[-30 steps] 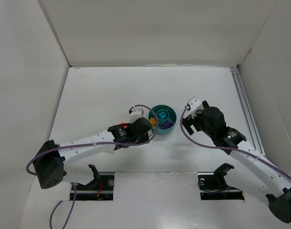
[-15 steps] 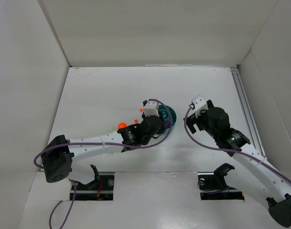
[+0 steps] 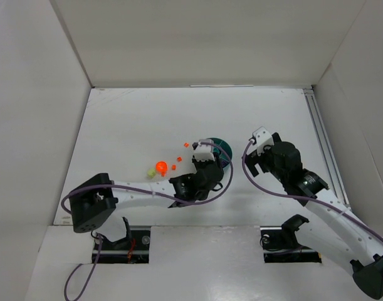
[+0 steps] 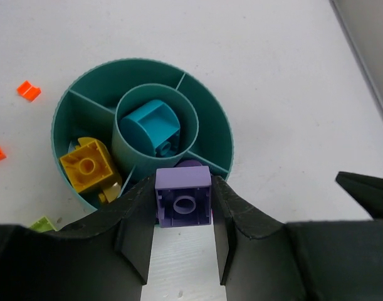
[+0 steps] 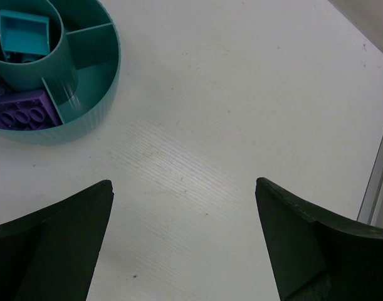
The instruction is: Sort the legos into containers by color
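**Left claw** (image 4: 182, 194): fingers closed part-way on one purple brick (image 4: 183, 204), its hollow underside facing our wrist camera. The brick is square, so there is no long axis to align.

**Dish** (image 4: 211, 128): straight ahead of the claw, with its near rim under the fingertips.

**Purple wedge** (image 4: 211, 169): just beyond the held brick, with a purple piece (image 4: 191, 163) in it.
- The yellow brick (image 4: 86, 165) sits in the wedge to the claw's left.
- The teal brick (image 4: 150, 125) sits in the centre cup, further ahead.

We judge that a short advance, then release, is needed.

**Right claw** (image 5: 183, 183): wide open and empty, with the dish off to its forward left. It is the farther arm.

bright, even overhead light, soft shadows, sharp focus.
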{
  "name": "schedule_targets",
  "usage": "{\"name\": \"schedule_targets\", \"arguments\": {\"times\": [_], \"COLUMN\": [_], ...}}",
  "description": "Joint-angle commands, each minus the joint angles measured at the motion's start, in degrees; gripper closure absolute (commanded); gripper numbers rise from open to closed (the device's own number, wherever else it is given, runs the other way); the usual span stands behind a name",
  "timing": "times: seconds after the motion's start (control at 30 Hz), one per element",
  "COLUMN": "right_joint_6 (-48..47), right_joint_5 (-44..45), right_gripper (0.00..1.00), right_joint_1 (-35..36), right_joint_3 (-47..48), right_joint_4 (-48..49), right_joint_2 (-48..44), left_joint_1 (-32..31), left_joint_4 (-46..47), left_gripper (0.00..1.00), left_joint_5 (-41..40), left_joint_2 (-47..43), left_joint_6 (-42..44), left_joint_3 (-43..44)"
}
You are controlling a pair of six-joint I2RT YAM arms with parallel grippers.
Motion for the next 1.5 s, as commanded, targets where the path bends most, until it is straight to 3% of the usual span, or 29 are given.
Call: {"name": "schedule_targets", "arguments": {"times": [0.0, 0.1, 0.63, 0.77, 1.03, 1.2, 1.37, 1.47], "right_joint_6": [0.4, 0.4, 0.4, 0.4, 0.4, 0.4, -0.7, -1.9], "right_joint_5": [0.7, 0.7, 0.7, 0.7, 0.7, 0.7, 0.1, -2.1], "right_gripper": [0.00, 0.00, 0.00, 0.00, 0.00, 0.00, 0.00, 0.00], "right_joint_1": [-0.2, -0.2, -0.2, -0.2, -0.2, -0.2, -0.2, -0.2], "right_joint_3": [0.2, 0.2, 0.2, 0.2, 0.2, 0.2, 0.2, 0.2], "right_joint_4": [2.1, 2.1, 2.1, 2.1, 2.6, 2.6, 2.6, 3.2], "right_joint_2": [-0.7, -0.2, 0.9, 0.9, 0.9, 0.9, -0.2, -0.2], "left_joint_1": [-1.9, -3.3, -3.3, -3.3, -3.3, -3.3, -3.8, -3.8], "left_joint_4": [5.4, 5.4, 5.4, 4.2, 1.6, 0.2, -3.1, -6.3], "left_gripper": [0.77, 0.75, 0.74, 0.69, 0.48, 0.40, 0.00, 0.00], "left_joint_5": [-10.5, -14.3, -18.7, -19.3, -18.7, -17.7, -13.6, -11.9], "left_joint_2": [2.1, 4.9, 10.3, 10.8, 10.2, 7.2, 0.1, -6.8], "left_joint_6": [-0.9, -1.6, -7.3, -9.9, -11.6, -12.1, -12.7, -11.3], "left_joint_3": [-0.2, 1.2, 2.2, 2.7, 2.7, 2.7, 1.3, -0.4]}}
